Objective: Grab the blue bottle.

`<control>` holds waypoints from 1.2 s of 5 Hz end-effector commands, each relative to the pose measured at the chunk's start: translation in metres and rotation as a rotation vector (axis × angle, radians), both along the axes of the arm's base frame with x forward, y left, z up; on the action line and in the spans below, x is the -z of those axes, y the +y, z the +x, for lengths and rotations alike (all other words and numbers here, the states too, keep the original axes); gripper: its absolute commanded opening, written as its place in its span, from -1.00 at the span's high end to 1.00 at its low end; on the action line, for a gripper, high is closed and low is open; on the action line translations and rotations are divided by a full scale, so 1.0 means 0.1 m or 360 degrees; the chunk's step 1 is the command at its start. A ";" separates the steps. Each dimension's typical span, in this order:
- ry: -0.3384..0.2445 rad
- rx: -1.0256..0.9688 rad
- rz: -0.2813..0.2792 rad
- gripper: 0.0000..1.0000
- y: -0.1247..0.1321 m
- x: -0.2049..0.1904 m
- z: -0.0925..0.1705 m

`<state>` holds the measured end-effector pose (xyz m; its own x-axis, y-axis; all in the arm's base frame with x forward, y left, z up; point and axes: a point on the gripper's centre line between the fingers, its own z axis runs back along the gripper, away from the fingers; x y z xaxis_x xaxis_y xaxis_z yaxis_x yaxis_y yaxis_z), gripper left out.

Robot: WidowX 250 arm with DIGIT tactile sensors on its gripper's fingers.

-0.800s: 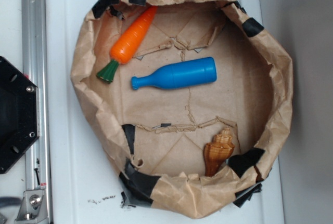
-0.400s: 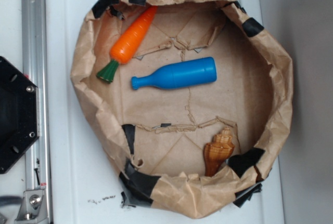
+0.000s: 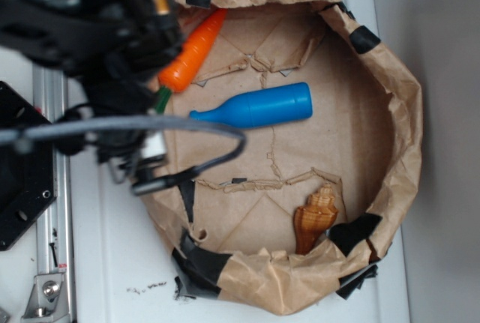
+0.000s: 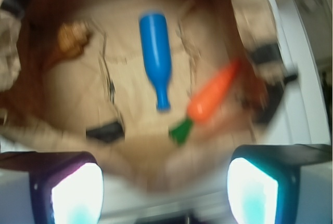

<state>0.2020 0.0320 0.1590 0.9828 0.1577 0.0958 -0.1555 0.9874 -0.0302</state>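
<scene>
One blue bottle (image 4: 155,52) lies beyond open, empty gripper (image 4: 165,190).

Smooth, glossy blue plastic forms the blue bottle (image 3: 255,108), the carrot (image 3: 193,52) is shiny orange plastic, and both lie in a crumpled, creased brown paper basket (image 3: 401,124) patched with black tape (image 3: 364,38).
</scene>
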 end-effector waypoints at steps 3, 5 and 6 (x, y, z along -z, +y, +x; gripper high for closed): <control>0.0022 0.0559 -0.0064 -1.00 -0.45 1.30 0.68; -0.0040 0.0560 0.0112 1.00 -0.37 0.64 0.75; -0.0160 0.0425 -0.0076 1.00 -0.46 0.12 0.62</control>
<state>0.2575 -0.0109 0.1306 0.9881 -0.1001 0.1168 0.1108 0.9898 -0.0893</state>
